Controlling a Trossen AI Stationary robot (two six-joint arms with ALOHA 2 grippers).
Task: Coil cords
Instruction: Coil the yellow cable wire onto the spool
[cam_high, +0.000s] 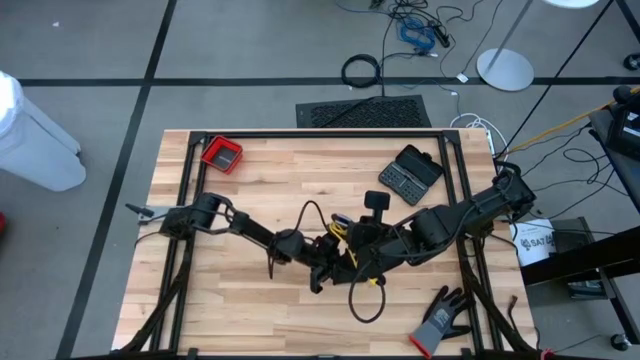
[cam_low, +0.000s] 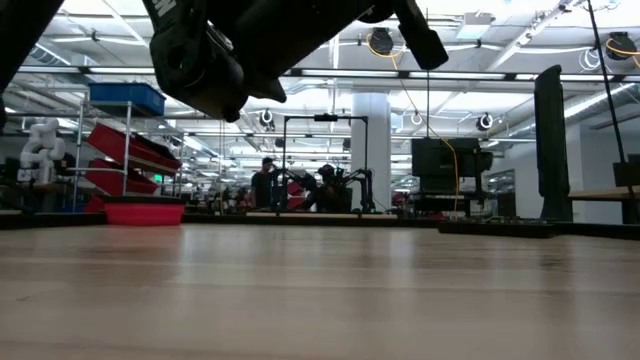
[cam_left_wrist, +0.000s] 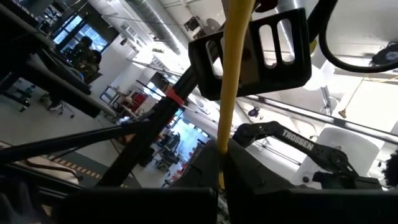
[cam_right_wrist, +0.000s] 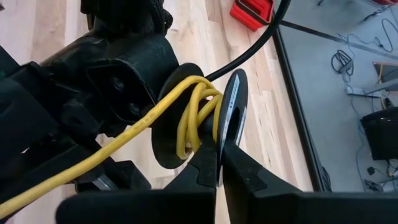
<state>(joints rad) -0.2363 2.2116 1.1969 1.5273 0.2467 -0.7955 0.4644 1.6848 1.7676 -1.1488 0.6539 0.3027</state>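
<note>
The yellow cord (cam_right_wrist: 186, 118) is wound in a few turns between two black discs of a small spool (cam_right_wrist: 166, 118), above the middle of the table. One free run (cam_right_wrist: 74, 168) leads away from the spool. My right gripper (cam_right_wrist: 219, 149) is shut on the spool; in the high view it (cam_high: 362, 250) comes in from the right. My left gripper (cam_left_wrist: 221, 152) is shut on the yellow cord (cam_left_wrist: 231, 81) and meets the right one from the left (cam_high: 325, 262). A thin black cable of my arms hangs in loops above the table. My left gripper pinches the yellow cord (cam_left_wrist: 222, 140) between its two fingers, which lie across it. The single strand runs straight from the fingers toward the spool (cam_left_wrist: 249, 50), clear of the table. My right gripper pinches the rim of the nearer black disc (cam_right_wrist: 231, 124) edge-on between its two fingers, slanting down from the table's right. The spool is lifted clear of the table, with the yellow turns just behind that disc.
A grey-black glove (cam_high: 440, 320) lies at the front right. A red tray (cam_high: 222, 155) stands at the far left and a black case (cam_high: 412, 172) at the far right. A black frame (cam_high: 320, 135) runs along the table's edges. People stand in the room behind (cam_low: 265, 185).
</note>
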